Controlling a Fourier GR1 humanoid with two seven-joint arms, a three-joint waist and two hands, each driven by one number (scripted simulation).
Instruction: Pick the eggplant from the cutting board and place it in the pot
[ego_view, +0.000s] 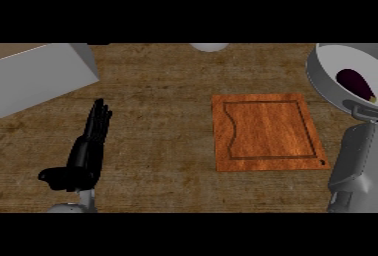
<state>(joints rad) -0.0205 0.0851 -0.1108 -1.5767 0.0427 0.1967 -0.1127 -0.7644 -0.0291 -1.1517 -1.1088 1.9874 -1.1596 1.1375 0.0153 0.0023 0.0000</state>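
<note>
The eggplant (356, 82) lies in the pot (317, 75) at the worktop's (162, 100) far right, beyond the board (269, 132). My left hand (87, 150) rests flat, fingers straight. My right hand (363, 111) is at the pot's rim; I cannot tell its state.

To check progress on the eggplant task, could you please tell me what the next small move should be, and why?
Probably draw the right forearm back from the pot, since the eggplant already lies inside it, not on the cutting board; the left hand rests open at the left.
</note>
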